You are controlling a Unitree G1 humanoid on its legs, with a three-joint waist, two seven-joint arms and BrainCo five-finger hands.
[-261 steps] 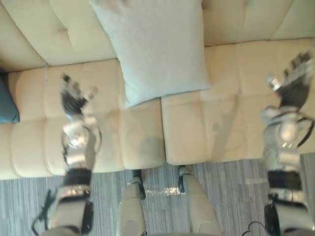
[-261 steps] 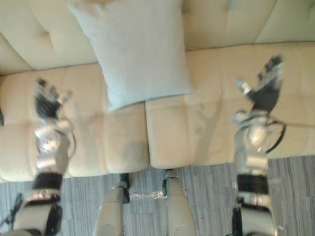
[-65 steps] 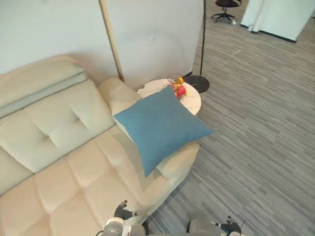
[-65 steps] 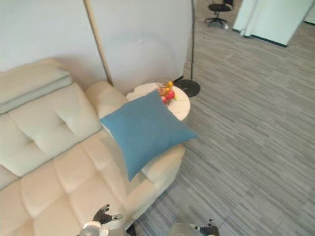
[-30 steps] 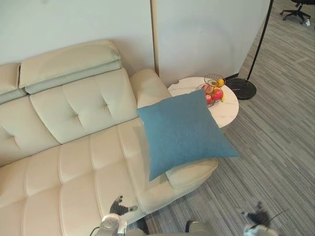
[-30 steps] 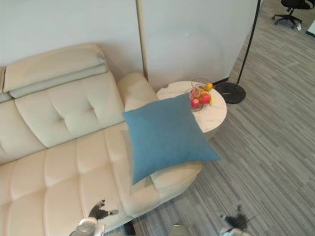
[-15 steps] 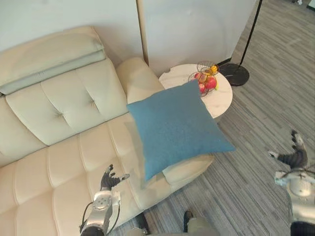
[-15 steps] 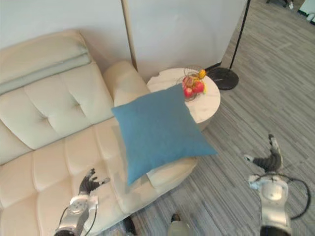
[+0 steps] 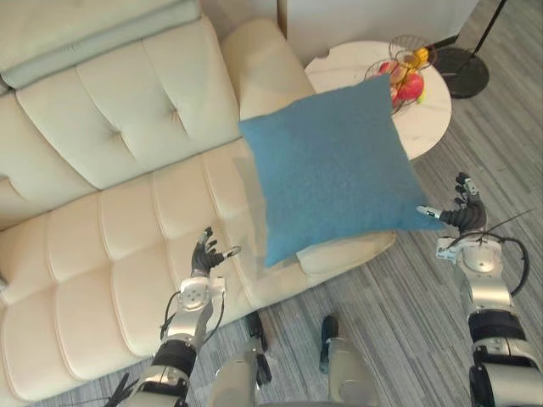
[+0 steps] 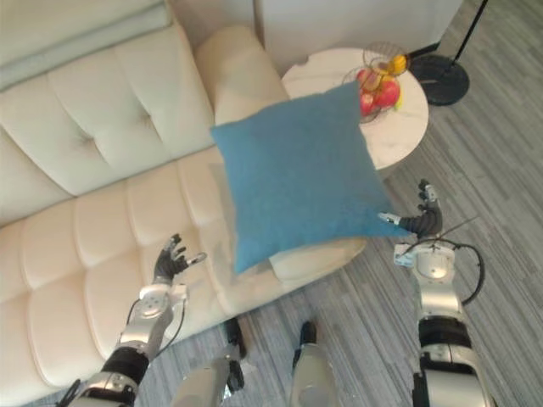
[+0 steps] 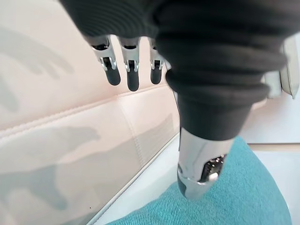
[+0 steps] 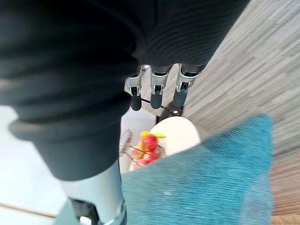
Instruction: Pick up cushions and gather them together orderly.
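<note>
Cushion (image 9: 331,170) leans on the sofa (image 9: 110,246) armrest. Left hand (image 9: 202,257) and right hand (image 9: 464,216) flank it, fingers straight, holding nothing. Risk: an uneven squeeze could tip it onto the fruit bowl (image 9: 399,72)

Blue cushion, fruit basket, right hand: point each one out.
Blue cushion (image 9: 331,165), left eye view, middle of its upper face.
Fruit basket (image 9: 407,40), left eye view, far wire rim.
Right hand (image 9: 464,215), left eye view, dark middle of the hand, by the cushion's corner.
</note>
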